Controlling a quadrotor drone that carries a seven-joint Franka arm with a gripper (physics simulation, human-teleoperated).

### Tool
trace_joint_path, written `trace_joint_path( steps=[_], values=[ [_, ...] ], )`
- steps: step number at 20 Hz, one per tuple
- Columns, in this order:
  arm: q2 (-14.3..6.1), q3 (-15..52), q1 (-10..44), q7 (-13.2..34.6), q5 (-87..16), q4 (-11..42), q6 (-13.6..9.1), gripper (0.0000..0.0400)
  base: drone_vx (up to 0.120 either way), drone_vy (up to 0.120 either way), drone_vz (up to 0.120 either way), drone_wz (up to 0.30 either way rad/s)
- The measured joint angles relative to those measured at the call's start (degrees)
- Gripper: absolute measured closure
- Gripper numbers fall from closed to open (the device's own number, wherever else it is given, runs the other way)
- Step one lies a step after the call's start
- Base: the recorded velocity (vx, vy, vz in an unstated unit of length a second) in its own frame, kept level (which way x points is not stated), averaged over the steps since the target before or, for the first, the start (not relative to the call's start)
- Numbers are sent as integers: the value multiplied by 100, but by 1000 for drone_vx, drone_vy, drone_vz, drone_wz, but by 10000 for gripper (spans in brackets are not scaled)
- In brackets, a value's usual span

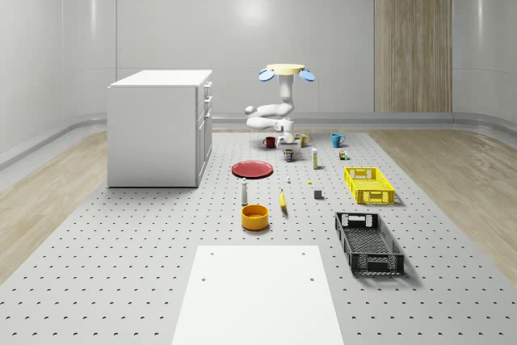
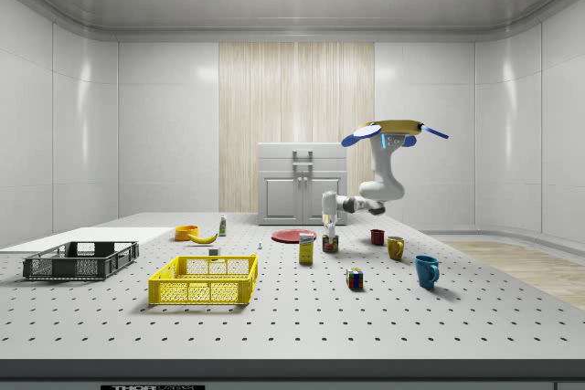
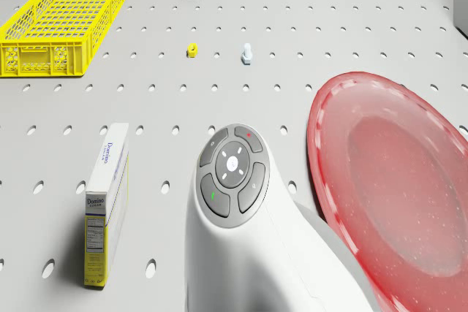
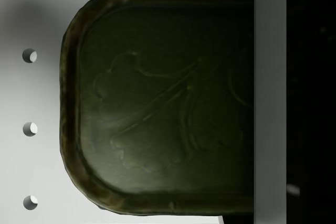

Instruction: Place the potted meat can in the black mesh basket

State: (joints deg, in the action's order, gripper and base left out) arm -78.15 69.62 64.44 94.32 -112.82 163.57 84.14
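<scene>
The potted meat can (image 1: 289, 156) stands on the perforated mat behind the red plate (image 1: 252, 169). In the side view the potted meat can (image 2: 330, 244) is beside the sugar box (image 2: 306, 249). The drone (image 1: 286, 70) hovers above this spot with the white arm bent down. My gripper (image 2: 329, 227) is right on top of the can. The wrist view looks straight down on the can's dark embossed lid (image 4: 157, 98), with a grey gripper part along one side. The black mesh basket (image 1: 380, 265) lies far off, at the mat's front right in the whole-scene view.
A yellow basket (image 1: 351, 183) sits between the can and the black basket. Around the can stand a red mug (image 1: 270, 142), a yellow mug (image 2: 395, 247), a blue mug (image 1: 336, 140) and a Rubik's cube (image 2: 354, 279). The white cabinet (image 1: 157, 127) is at the left; an orange bowl (image 1: 254, 216) and a banana (image 1: 283, 199) are nearer the front.
</scene>
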Motion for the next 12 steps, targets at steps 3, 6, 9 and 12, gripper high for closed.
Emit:
trace_joint_path(
  steps=[3,6,9,12],
  values=[
    [-20,97,11,28,101,20,-13,118,0,0,0,0],
    [-28,305,25,58,301,63,-77,118,0,0,13,0],
    [-39,516,45,93,507,99,-134,118,0,0,120,0],
    [-65,651,65,118,643,116,-150,118,67,0,120,0]
  ],
)
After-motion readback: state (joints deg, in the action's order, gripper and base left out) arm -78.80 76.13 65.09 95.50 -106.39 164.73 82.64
